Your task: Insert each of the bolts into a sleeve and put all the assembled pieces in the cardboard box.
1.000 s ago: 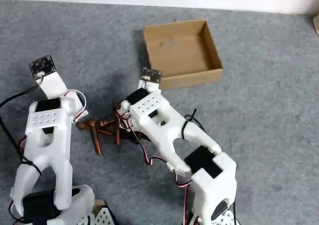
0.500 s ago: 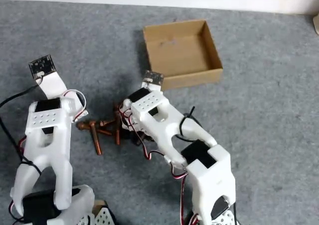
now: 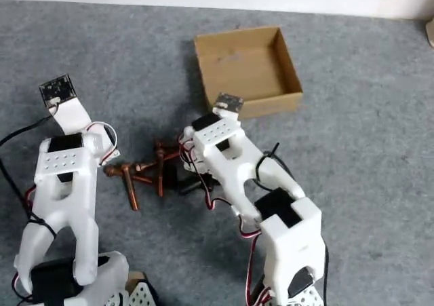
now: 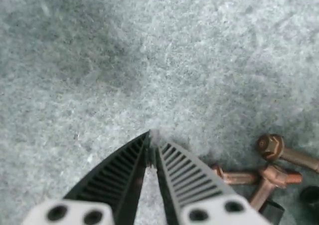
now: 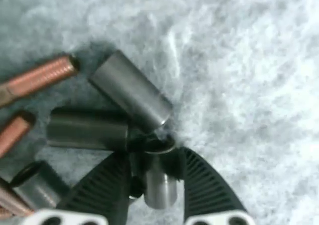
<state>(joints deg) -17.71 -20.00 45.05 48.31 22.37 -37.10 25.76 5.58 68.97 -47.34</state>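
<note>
**Right claw (image 5: 153, 155) clamps a sleeve (image 5: 159, 185)**

The sleeve lies just beside loose sleeves (image 5: 130, 90) and the copper bolts (image 3: 139, 167), left of centre in the high view; the cardboard box (image 3: 261, 107) stands upper centre, apart; left claw (image 4: 153, 141) closed on nothing above the grey bench (image 4: 99, 60).

- Copper-coloured metal bolts (image 3: 131, 189) with hex heads: at least four in the heap on the grey felt worktop (image 3: 352, 157), seen from the high view. They cross one another, so the exact count is uncertain. The right wrist view shows three threaded ends.
- Dark grey cylindrical metal sleeves (image 5: 130, 92): five in the right wrist view, counting one sleeve (image 5: 158, 185) between the jaws.
- Square brown cardboard box (image 3: 261, 106), open-topped: one.
- White plastic robot arms (image 3: 64, 177): two, side by side.
</note>
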